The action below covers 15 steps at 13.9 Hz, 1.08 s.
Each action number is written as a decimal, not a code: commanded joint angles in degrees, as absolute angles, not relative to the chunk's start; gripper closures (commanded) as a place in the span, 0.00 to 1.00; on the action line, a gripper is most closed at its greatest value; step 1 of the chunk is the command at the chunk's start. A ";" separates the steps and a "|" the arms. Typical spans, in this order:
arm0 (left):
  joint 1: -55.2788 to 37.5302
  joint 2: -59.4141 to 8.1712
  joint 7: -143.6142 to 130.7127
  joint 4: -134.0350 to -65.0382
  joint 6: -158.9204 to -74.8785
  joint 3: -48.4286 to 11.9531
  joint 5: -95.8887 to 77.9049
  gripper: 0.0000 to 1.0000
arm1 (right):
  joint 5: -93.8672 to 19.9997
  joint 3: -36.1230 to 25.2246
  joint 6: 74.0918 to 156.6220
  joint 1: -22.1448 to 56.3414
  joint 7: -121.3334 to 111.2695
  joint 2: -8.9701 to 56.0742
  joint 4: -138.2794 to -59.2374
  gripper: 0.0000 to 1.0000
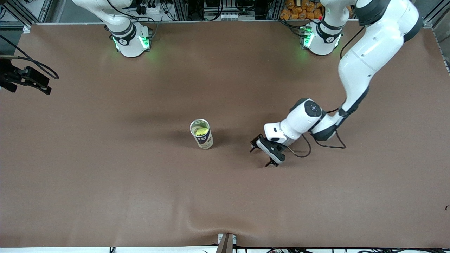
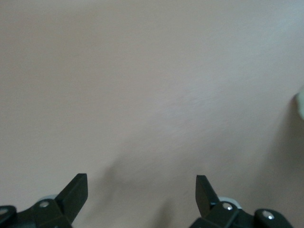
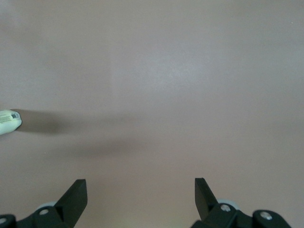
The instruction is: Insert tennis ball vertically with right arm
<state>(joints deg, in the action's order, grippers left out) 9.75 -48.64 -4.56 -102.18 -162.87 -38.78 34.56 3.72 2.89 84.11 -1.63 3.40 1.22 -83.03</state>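
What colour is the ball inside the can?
Yellow-green. The ball sits inside the upright can near the table's middle; the front view shows it best.

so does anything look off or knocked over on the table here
Nothing stands out. The can stands upright mid-table with a tennis ball already inside. The left claw hangs open, low over the table beside the can, holding nothing. The right claw is open and empty too.
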 commanded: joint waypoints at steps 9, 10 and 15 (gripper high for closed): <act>28.45 -43.16 -5.10 -80.95 -109.71 -58.86 34.72 0.00 | 3.60 2.37 85.60 0.09 2.99 0.17 -84.11 0.00; 30.65 -41.76 -5.10 -80.77 -105.60 -61.24 35.15 0.00 | 3.60 2.37 86.13 0.17 2.99 0.18 -84.20 0.00; 33.48 -33.32 -5.01 -78.84 -96.33 -61.61 34.28 0.00 | 3.34 2.37 86.22 0.18 2.99 0.35 -84.20 0.00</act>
